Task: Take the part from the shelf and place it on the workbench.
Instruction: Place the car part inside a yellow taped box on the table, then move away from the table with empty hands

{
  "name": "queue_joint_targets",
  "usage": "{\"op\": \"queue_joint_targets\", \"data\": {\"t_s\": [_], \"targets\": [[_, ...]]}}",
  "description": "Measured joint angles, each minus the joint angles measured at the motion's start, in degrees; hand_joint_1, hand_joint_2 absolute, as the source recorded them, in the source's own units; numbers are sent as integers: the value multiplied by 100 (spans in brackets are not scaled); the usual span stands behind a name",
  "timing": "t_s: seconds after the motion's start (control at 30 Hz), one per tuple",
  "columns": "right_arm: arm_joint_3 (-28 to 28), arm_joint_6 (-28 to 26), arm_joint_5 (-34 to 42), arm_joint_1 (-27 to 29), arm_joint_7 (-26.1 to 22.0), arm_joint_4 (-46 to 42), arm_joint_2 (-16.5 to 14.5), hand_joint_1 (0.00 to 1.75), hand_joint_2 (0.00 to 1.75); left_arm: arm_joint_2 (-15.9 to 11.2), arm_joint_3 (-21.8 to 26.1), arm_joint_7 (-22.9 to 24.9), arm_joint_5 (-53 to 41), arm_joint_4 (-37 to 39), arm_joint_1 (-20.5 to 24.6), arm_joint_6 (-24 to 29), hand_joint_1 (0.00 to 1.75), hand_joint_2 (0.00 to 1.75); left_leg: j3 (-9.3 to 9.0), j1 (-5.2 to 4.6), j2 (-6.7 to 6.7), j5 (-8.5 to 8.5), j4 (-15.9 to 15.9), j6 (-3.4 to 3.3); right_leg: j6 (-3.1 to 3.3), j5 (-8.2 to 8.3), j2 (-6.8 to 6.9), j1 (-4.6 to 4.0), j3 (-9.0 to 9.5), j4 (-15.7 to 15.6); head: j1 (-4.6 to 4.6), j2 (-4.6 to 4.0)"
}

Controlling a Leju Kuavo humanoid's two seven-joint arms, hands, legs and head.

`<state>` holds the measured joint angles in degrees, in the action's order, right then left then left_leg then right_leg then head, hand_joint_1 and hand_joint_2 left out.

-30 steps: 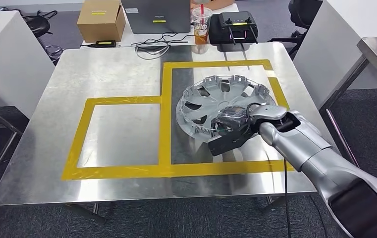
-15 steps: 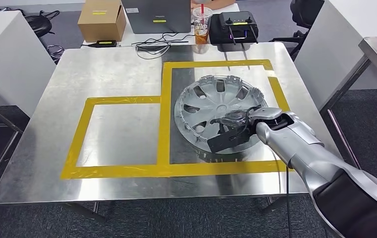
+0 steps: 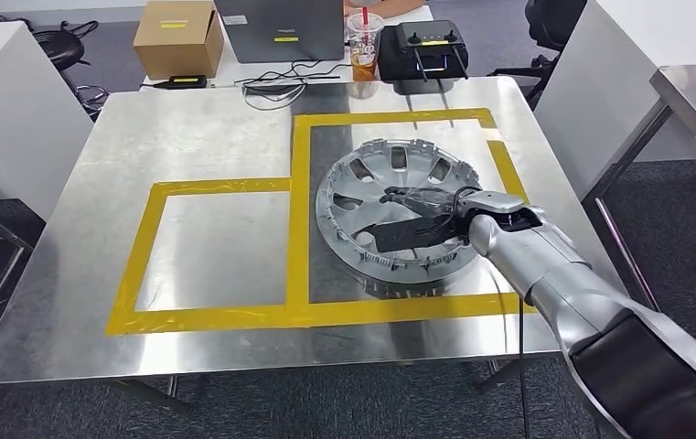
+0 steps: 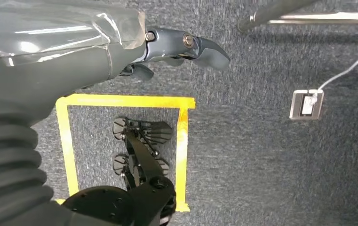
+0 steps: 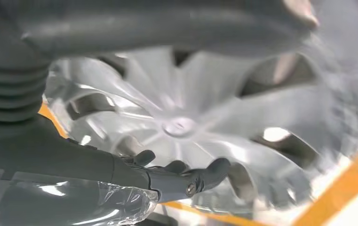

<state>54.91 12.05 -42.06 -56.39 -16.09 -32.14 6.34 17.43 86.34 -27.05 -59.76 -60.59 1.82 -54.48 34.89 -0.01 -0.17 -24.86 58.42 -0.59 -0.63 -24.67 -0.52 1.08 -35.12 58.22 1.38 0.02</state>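
Head view is showing a shiny metal workbench point(image 3: 207, 146) with yellow tape point(image 3: 300, 210) making boxes on it. The part, a silver wheel cover point(image 3: 371, 183), is lying flat on the workbench, inside the right-hand tape box. It is sitting with its hollow side up. The right hand point(image 3: 414, 219) is reaching over the wheel cover from the right side, above its middle. Its dark fingers point(image 3: 397, 196) are stretching out and are a little apart, and they are not wrapping around anything. I cannot tell if the fingertips are touching the cover or hanging just above it. Right wrist view is showing the same hand point(image 5: 177, 176) close up, with its fingers lying open and the blurry spokes of the wheel cover point(image 5: 205, 117) right behind them. Left wrist view is looking down at the dark carpet point(image 4: 271, 155). The left hand point(image 4: 177, 49) is hanging there and holding nothing, and its fingers are bending in loosely. Past the far edge of the workbench, a brown box point(image 3: 173, 38), a grey laptop point(image 3: 278, 29), a drink cup with a red straw point(image 3: 363, 48) and a black controller point(image 3: 431, 48) are sitting on another table.
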Motion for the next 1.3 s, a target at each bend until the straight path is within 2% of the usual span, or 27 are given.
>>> {"op": "queue_joint_targets", "data": {"t_s": [0.07, 0.1, 0.13, 0.2, 0.23, 0.27, 0.3, 0.37, 0.4, 0.47, 0.57, 0.63, 0.7, 0.73, 0.77, 0.8, 0.83, 0.9, 0.93, 0.97, 1.07, 1.1, 1.13, 1.17, 1.23, 1.27, 1.3], "targets": [[-249, -302, 157, 132, 72, -227, 28, 0, 0, 32, -1, 22, 26, -57, -1, -10, 0, 0, -43, 18, 2, 48, -74, -72, -52, -28, 7, 4, -31, 37, -6, 0], [-438, -536, 268, 244, 116, -419, 48, 0, 0, 59, -1, 30, 36, -98, 0, -22, 0, 0, -66, 31, 4, 75, -118, -110, -55, -104, 11, -1, -99, 171, -11, 0], [-689, -792, 383, 413, 165, -694, 71, 0, 0, 88, -2, 32, 39, -141, 1, -37, 0, 0, -87, 41, 5, 94, -151, -139, -38, -235, 15, -5, -224, 434, -17, 0], [-1395, -1244, 528, 985, 200, -1609, 82, 0, 0, 143, -4, -20, 18, -212, -3, -66, 0, 0, -95, 30, -15, 95, -161, -170, 9, -570, 15, -8, -569, 1204, -22, 0], [-1877, -1411, 549, 1417, 163, -2306, 51, 0, 0, 165, -7, -74, -5, -232, -15, -69, 0, 0, -97, 28, -41, 91, -159, -174, 10, -676, 16, -7, -705, 1511, -24, 0], [-2469, -1522, 555, 1909, 70, -3182, -24, 0, 0, 187, -10, -135, -26, -247, -33, -62, 0, 0, -98, 28, -76, 86, -156, -177, -12, -696, 19, -5, -746, 1621, -25, 0], [-3133, -1579, 573, 2397, -64, -4141, -145, 0, 0, 202, -12, -184, -38, -261, -54, -43, 0, 0, -95, 29, -119, 81, -147, -176, -52, -624, 27, -1, -671, 1497, -26, 0], [-4433, -1546, 649, 3141, -350, -5852, -412, 0, 0, 229, -10, -221, -22, -294, -99, -10, 0, 0, -81, 28, -209, 59, -99, -156, -135, -340, 77, 2, -263, 729, -27, 0], [-5019, -1497, 683, 3404, -484, -6527, -532, 0, 0, 238, -7, -214, 1, -319, -124, -3, 0, 0, -67, 17, -255, 38, -54, -133, -137, -228, 99, -3, -80, 368, -28, 0], [-5894, -1410, 665, 3939, -734, -7527, -692, 0, 0, 251, -2, -191, 54, -378, -192, -8, 0, 0, -46, 7, -301, 3, 5, -80, -80, -143, 116, -32, 103, 28, -35, 0], [-6533, -1386, 320, 4861, -1046, -8385, -844, 0, 0, 258, 4, -131, 185, -447, -269, 28, 0, 0, -38, 15, -221, -90, 64, -2, 29, -98, 70, -21, 124, 2, -31, 0], [-6799, -1401, -6, 5453, -1094, -8644, -899, 0, 0, 261, 5, -108, 248, -467, -270, 82, 0, 0, 57, 36, -105, -426, 416, 69, 81, -64, 66, 16, 113, -15, -3, 0], [-7020, -1401, -241, 6007, -1081, -8737, -931, 0, 0, 264, 4, -107, 234, -467, -274, 125, 0, 0, 266, 64, -44, -903, 1097, 125, 112, -35, 76, 14, 76, -14, 17, 0], [-7126, -1370, -330, 6238, -1073, -8748, -962, 0, 0, 265, 4, -108, 222, -467, -277, 145, 0, 0, 344, 75, -35, -1075, 1400, 141, 120, -11, 80, 13, 40, -14, 17, 0], [-7231, -1311, -412, 6449, -1070, -8746, -1007, 0, 0, 266, 4, -109, 211, -467, -277, 158, 0, 0, 340, 82, -29, -1153, 1547, 147, 123, 20, 82, 13, 0, -13, 19, 0], [-7338, -1217, -497, 6644, -1066, -8735, -1062, 0, 0, 267, 4, -109, 210, -467, -275, 166, 0, 0, 235, 85, -24, -1139, 1495, 145, 117, 55, 81, 13, -42, -13, 19, 0], [-7456, -1089, -594, 6819, -1060, -8711, -1134, 0, 0, 268, 4, -108, 214, -468, -273, 168, 0, 0, 11, 86, -22, -1037, 1219, 133, 106, 92, 75, 12, -82, -12, 20, 0], [-7698, -778, -843, 7056, -1043, -8631, -1291, 0, 0, 267, 3, -97, 227, -481, -264, 157, 0, 0, -563, 70, -29, -803, 378, 85, 71, 182, 55, 10, -145, -21, 18, 1], [-7831, -603, -1000, 7130, -1042, -8562, -1382, 0, 0, 268, 3, -87, 246, -493, -258, 148, 0, 0, -753, 47, -35, -715, 53, 53, 46, 226, 43, 8, -157, -33, 17, 0], [-7970, -422, -1180, 7189, -1061, -8469, -1472, 0, 0, 268, 2, -73, 264, -508, -251, 135, 0, 0, -841, 21, -40, -670, -125, 20, 11, 268, 36, 9, -157, -48, 22, 0], [-8453, 49, -1912, 7368, -1197, -8057, -1756, 0, 0, 268, 2, -13, 343, -553, -259, 109, 0, 0, -777, -31, -36, -514, -208, -105, -108, 392, 36, 37, -146, -125, 38, -2], [-8617, 140, -2179, 7425, -1261, -7897, -1840, 0, 0, 268, 2, 10, 370, -563, -264, 107, 0, 0, -735, -28, -29, -427, -250, -153, -116, 353, 37, 41, -180, -107, 36, -2], [-8775, 194, -2417, 7467, -1337, -7730, -1911, 0, 0, 270, 1, 34, 396, -570, -270, 106, 0, 0, -678, -17, -17, -329, -294, -198, -98, 217, 38, 39, -245, 4, 30, -2], [-8936, 228, -2642, 7490, -1428, -7547, -1973, 0, 0, 274, 1, 64, 422, -572, -277, 107, 0, 0, -609, -6, -4, -238, -325, -230, -58, -16, 40, 38, -337, 236, 20, -2], [-9293, 288, -3118, 7496, -1616, -7137, -2097, 0, 0, 287, 0, 131, 488, -569, -298, 113, 0, 0, -443, -27, 15, -103, -329, -259, -2, -560, 40, 33, -515, 975, 6, -2], [-9478, 323, -3370, 7493, -1709, -6923, -2162, 0, 0, 294, 0, 167, 524, -564, -307, 121, 0, 0, -366, -37, 21, -42, -323, -259, -18, -711, 40, 33, -538, 1302, 5, -2], [-9654, 368, -3608, 7486, -1795, -6720, -2224, 0, 0, 299, 1, 202, 560, -557, -315, 133, 0, 0, -290, -47, 26, 16, -312, -258, -59, -752, 41, 33, -477, 1481, 5, -2]]}}
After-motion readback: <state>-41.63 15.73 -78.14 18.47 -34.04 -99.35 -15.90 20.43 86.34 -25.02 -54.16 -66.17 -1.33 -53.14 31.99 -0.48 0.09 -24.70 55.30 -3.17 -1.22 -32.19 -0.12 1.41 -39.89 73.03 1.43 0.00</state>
